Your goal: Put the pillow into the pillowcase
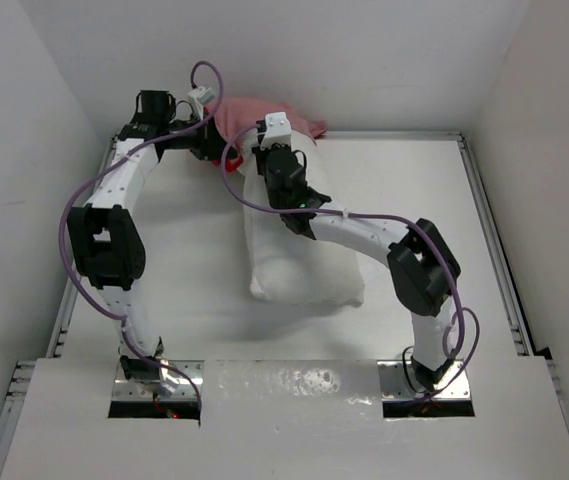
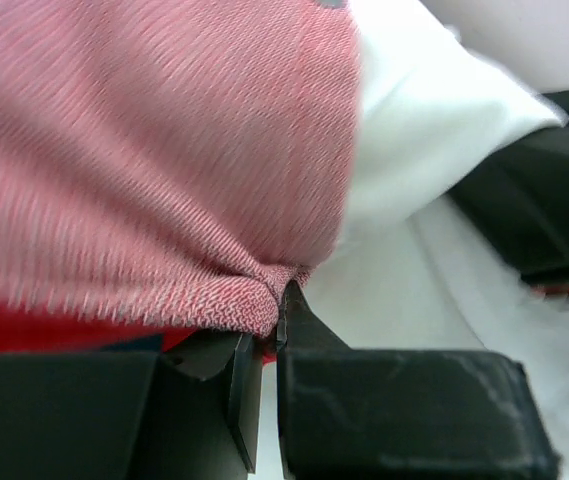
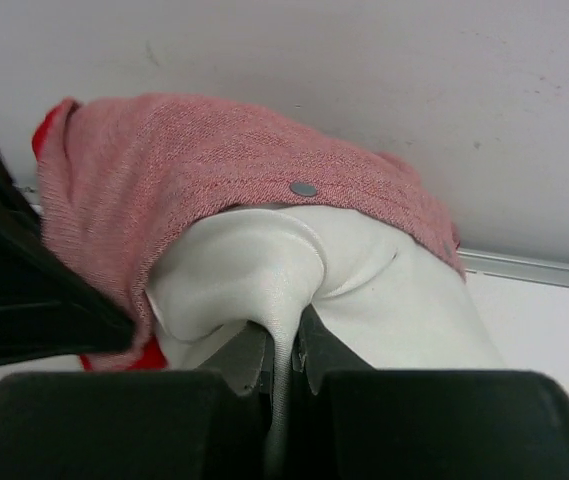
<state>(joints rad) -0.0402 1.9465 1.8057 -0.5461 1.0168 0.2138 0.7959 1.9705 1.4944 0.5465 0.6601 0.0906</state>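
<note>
On the worktop (image 1: 434,180), the pillow (image 1: 304,275) lies in the middle with its long axis running to the far edge. Its far end is just under the pillowcase (image 1: 254,110), which is bunched at the far edge with the pink outside showing. The left gripper (image 2: 272,325) is clamped on the pillowcase hem, and the right gripper (image 3: 282,345) is pinched on a fold of the pillow's corner. Step as I read it: feed that corner deeper. Left should hold the mouth up and wide while right pushes along the pillow's length, so the case doesn't get dragged off. Both pinches are visible only in the wrist views, since the arms hide them from overhead. Both wrist views show the small snap (image 3: 303,188) on the hem.
</note>
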